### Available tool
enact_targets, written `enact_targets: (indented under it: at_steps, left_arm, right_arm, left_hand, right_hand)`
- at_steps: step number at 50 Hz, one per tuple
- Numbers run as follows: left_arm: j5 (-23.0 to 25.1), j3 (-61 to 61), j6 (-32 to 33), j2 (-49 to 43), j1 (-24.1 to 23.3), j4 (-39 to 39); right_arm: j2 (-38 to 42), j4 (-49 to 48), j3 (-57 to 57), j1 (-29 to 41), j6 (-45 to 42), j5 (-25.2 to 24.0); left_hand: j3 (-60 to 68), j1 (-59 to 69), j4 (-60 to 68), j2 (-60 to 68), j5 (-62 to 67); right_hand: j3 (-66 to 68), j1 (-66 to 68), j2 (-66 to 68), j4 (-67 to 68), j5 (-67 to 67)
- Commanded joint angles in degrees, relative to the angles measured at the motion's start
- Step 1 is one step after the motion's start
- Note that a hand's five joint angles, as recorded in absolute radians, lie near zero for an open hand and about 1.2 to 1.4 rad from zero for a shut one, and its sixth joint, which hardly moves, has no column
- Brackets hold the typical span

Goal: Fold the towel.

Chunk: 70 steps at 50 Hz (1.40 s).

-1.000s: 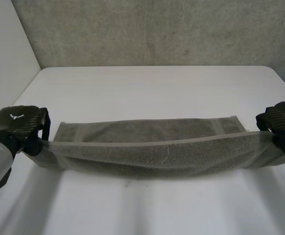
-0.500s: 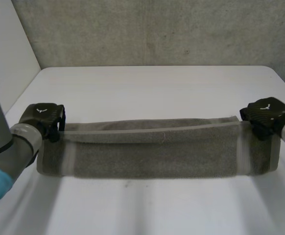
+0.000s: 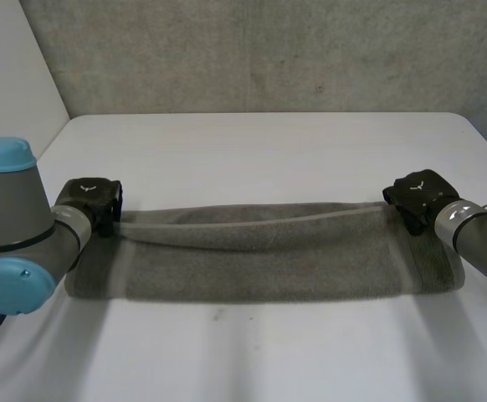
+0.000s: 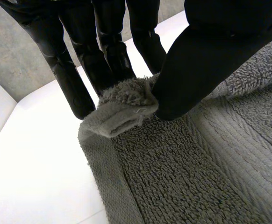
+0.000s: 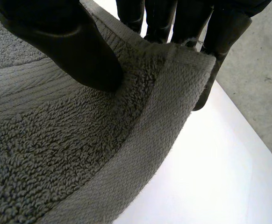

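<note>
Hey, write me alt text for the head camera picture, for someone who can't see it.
A long grey towel lies folded lengthwise across a white table, with the left robot hand pinching a corner of its lifted edge at one end and the right robot hand pinching that edge's other corner at the other. A concrete wall rises behind the table.

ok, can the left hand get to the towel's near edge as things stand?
Probably, but not while holding: the left hand is pinching the left corner of the towel's lifted edge. The near edge lies just robot-side of it, with only flat towel between.
</note>
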Motion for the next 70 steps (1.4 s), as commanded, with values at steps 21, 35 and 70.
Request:
enact_targets:
  at_steps: [21,35,70]
  left_arm:
    - [-0.1,16.4,-1.7,-12.6,-0.4,0.1]
    - [-0.1,13.1,-7.6,-6.3,-0.6,0.0]
    - [0.1,-15.1,-7.7,11.8,-1.1,15.8]
  right_arm:
    - [10.8,-0.9,-16.2,5.3,0.1,8.8]
    - [1.0,-1.1,-16.1,5.4,8.0,11.0]
    - [-8.2,-13.1,24.1,-4.3,-4.6,2.4]
  left_hand:
    - [0.5,2.0,0.3,0.4,1.4]
    - [-59.7,-58.2,-59.9,-59.8,-58.8]
    - [-59.7,-58.2,-59.9,-59.8,-58.8]
  right_hand:
    - [-18.3,-18.7,-17.8,-18.6,-18.9]
    - [-66.9,-67.3,-66.4,-67.2,-67.5]
    - [-21.7,-22.2,-21.2,-22.0,-22.3]
